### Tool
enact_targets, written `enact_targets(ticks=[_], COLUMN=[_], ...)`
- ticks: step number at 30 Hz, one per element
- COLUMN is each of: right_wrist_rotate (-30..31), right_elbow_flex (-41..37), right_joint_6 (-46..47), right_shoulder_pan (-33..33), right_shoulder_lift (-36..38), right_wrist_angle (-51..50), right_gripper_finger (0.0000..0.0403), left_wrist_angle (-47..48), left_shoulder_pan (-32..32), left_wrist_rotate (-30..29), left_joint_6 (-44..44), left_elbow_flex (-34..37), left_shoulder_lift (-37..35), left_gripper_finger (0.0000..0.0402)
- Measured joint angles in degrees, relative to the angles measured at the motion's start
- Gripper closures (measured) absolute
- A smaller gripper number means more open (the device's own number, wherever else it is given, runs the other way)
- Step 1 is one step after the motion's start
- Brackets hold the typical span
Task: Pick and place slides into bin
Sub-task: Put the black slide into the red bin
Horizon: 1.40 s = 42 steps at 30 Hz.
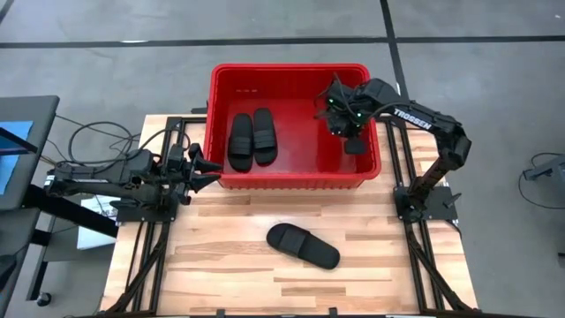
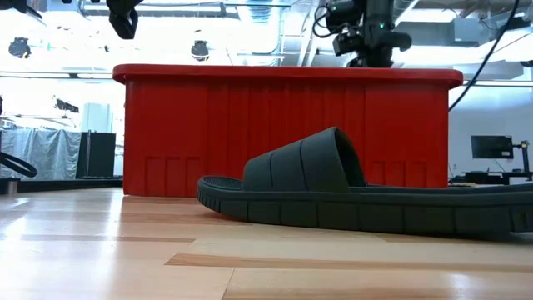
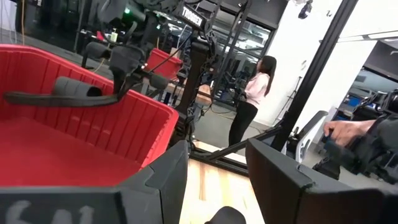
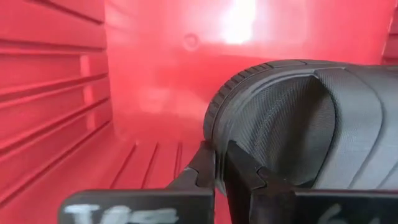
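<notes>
My right hand (image 4: 221, 163) pinches a slide (image 4: 298, 124) by its thin sole edge over the bin (image 1: 291, 181); it's light and floppy. My left hand (image 1: 205, 168) waits partly open beside the bin.

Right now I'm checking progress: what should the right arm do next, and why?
Probably open the right gripper. It is shut on a slide held above the floor inside the bin, beside two slides already lying there, so letting go would drop it in.

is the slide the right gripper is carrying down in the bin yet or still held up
Held up. The right gripper is shut on the slide's edge; the left wrist view shows it hanging level, clear of the bin floor.
</notes>
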State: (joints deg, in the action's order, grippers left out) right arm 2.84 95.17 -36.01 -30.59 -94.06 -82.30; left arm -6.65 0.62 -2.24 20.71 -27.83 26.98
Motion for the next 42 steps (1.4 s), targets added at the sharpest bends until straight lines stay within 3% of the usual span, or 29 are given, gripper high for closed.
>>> enact_targets(ticks=[26,33,42], right_wrist_rotate=[-1.45,-1.35,-1.36], right_elbow_flex=[-16.72,-17.76,-17.76], right_joint_6=[-0.49,-0.6,-0.57], right_shoulder_pan=[-2.25,-2.16,-2.03], right_shoulder_lift=[0.0,0.0,0.0], right_wrist_angle=[14.91,17.59,18.12], right_gripper_finger=[0.0403,0.0402,0.0354], left_wrist_angle=[-0.09,-0.09,-0.09], left_shoulder_pan=[0.0,0.0,0.0], left_wrist_rotate=[-0.81,-0.81,-0.81], left_joint_6=[1.25,1.55,2.25], left_elbow_flex=[-0.01,-0.02,-0.02], left_shoulder_lift=[0.02,0.02,0.02], left_gripper_finger=[0.0248,0.0248,0.0248])
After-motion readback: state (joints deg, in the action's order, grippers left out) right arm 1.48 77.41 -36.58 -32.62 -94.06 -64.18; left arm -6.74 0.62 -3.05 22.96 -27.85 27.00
